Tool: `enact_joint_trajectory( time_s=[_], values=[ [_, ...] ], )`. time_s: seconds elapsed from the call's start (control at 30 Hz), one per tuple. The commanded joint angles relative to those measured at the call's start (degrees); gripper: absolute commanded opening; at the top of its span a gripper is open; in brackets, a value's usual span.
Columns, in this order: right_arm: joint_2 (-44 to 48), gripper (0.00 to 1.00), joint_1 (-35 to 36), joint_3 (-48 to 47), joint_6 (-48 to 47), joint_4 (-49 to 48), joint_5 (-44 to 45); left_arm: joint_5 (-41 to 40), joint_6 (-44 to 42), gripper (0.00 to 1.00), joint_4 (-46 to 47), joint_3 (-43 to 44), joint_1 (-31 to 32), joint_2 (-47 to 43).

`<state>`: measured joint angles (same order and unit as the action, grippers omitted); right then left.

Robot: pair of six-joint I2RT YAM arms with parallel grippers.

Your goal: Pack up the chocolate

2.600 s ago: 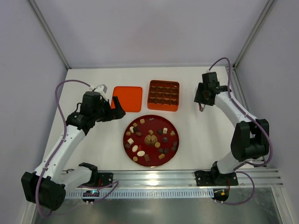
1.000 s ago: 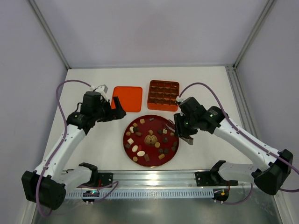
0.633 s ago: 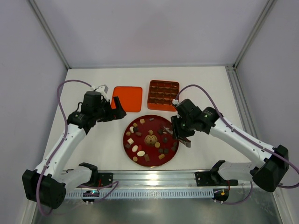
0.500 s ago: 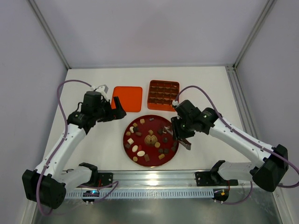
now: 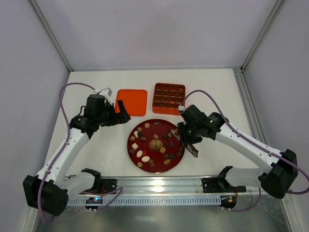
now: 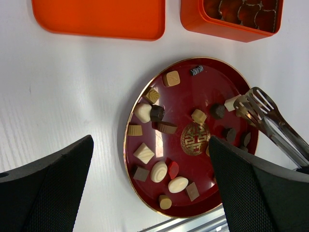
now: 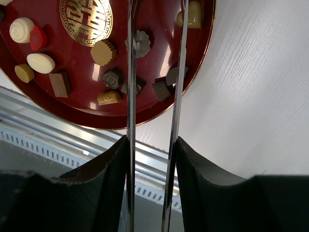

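Observation:
The chocolate (image 5: pixel 145 158) lies as several small dark, tan and cream pieces on a dark red plate (image 5: pixel 130 145) at the table's front middle. In the left wrist view a cream square chocolate (image 6: pixel 144 153) shows on the plate (image 6: pixel 193 96). My right gripper (image 5: pixel 188 141) is shut on metal tongs (image 5: pixel 175 134), whose tips hang over the plate's right side. In the right wrist view the two tongs blades (image 7: pixel 131 72) run from my right gripper (image 7: pixel 152 142) out over the chocolate (image 7: pixel 40 63). My left gripper (image 5: pixel 121 112) stands open, left of the plate and above the table.
An orange gridded tray (image 5: pixel 169 98) sits behind the plate, with a flat orange lid (image 5: pixel 132 102) to its left. The metal rail (image 5: pixel 159 186) runs along the near edge. White walls close in the table on three sides.
The right arm swung in from the back right with the tongs and brought their tips over the plate's right side. The left arm has not moved.

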<state>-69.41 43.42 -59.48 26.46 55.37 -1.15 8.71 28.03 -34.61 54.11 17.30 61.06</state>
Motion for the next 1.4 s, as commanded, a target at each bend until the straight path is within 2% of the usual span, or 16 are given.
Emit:
enact_joint_trajectory(
  time_s=[0.0, 0.47, 0.93, 1.13, 1.37],
  values=[
    [0.6, 0.45, 0.4, 0.6, -0.6, 0.2, 0.9, 1.0, -0.7, 1.00, 0.6, 1.6, 0.2, 0.1],
    [-0.6, 0.46, 0.4, 1.7, -1.0, -0.2, 0.6, 1.7, -0.7, 1.00, 0.6, 1.6, 0.2, 0.4],
    [-3.8, 0.49, 0.4, -1.0, -1.8, -0.1, 0.9, 1.9, -0.8, 1.00, 0.6, 1.7, 0.3, 0.6],
    [-5.1, 0.47, 0.3, -3.2, -1.8, 1.0, 0.9, 2.0, -0.7, 1.00, 0.6, 1.7, 0.2, 0.6],
    [-5.7, 0.41, 0.4, -4.1, -1.9, 2.1, 0.9, 2.4, -0.7, 1.00, 0.6, 1.8, 0.2, 0.6]
  ],
)
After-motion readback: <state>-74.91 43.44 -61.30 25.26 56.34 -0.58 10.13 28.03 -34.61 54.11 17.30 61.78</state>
